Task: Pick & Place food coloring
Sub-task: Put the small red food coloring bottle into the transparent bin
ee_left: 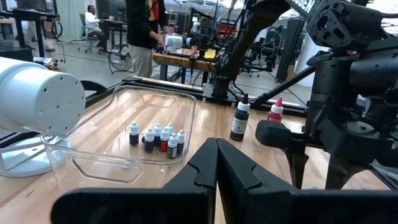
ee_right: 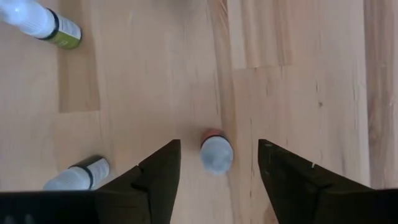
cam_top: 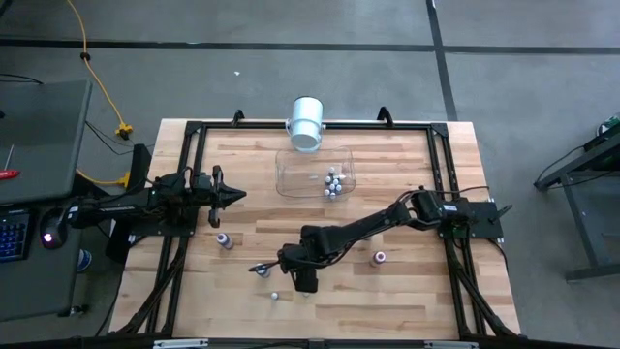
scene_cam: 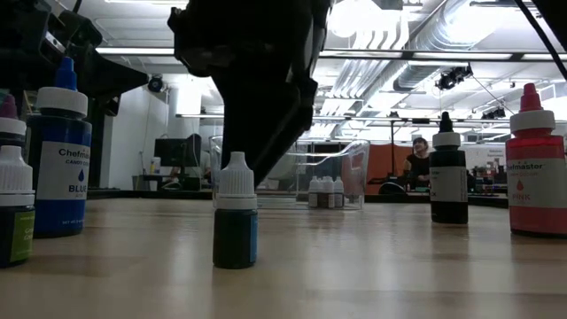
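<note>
My right gripper (ee_right: 219, 144) points down over the table's near middle (cam_top: 305, 281), open. A tiny white-capped food coloring bottle (ee_right: 216, 153) stands upright on the wood, seen between the fingers, and nothing touches it. Two more small bottles (ee_right: 47, 25) (ee_right: 78, 176) stand close by. Others stand loose on the table (cam_top: 225, 239) (cam_top: 380, 257) (cam_top: 275, 296). Several sit inside the clear tub (cam_top: 315, 173) (ee_left: 157, 140). My left gripper (ee_left: 216, 167) waits at the left side (cam_top: 231, 195), shut on nothing.
A big white cylinder (cam_top: 306, 122) stands at the far edge behind the tub. The low view shows larger blue (scene_cam: 60, 159), black (scene_cam: 448, 177) and pink (scene_cam: 534, 168) bottles on the table. A black frame (cam_top: 194, 131) runs along the table's edges. People are in the room beyond.
</note>
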